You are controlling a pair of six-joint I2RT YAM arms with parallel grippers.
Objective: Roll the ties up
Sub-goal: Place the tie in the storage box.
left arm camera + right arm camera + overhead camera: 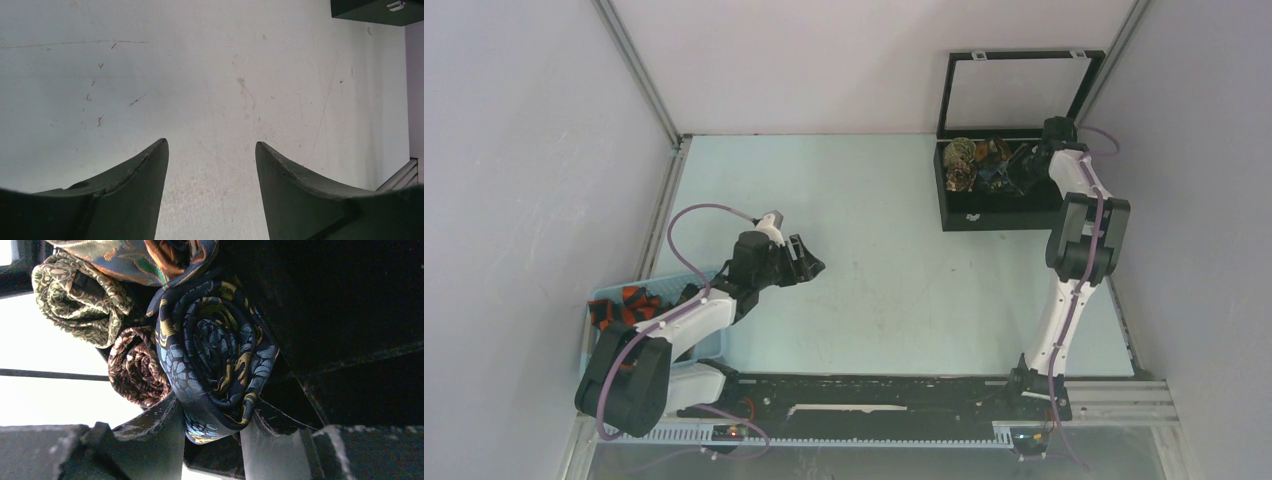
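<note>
As the scene stands in the right wrist view, item one is the coiled dark navy fabric necktie with yellow-blue specks (215,355), lower centre of frame, its spiral end facing the camera, so the roll's axis runs up towards the wrist.

- Right gripper (210,432): clamped on the coil's lower outer wraps, one finger on each flank. In the top view it sits at the upper right, reaching into the black hinged-lid box (984,218).
- Neighbours in the box: an olive paisley rolled tie (80,300) at upper left and a brown patterned rolled tie (135,367) just beside the navy coil on its left, apparently touching it.
- Left gripper (211,150): fingers well apart, nothing between them, poised over the pale scuffed table (874,260) at centre left of the top view.
- Remaining stock: loose orange-red and black neckties (629,305) in the light blue plastic basket (659,278) at lower left, partly hidden by the left arm.

Judgement: the navy coil looks ready for release beside its neighbours, and opening the fingers sideways should leave the roll standing on its end. The basket lies far nearer the left arm, so the next tie is probably that arm's to fetch.
</note>
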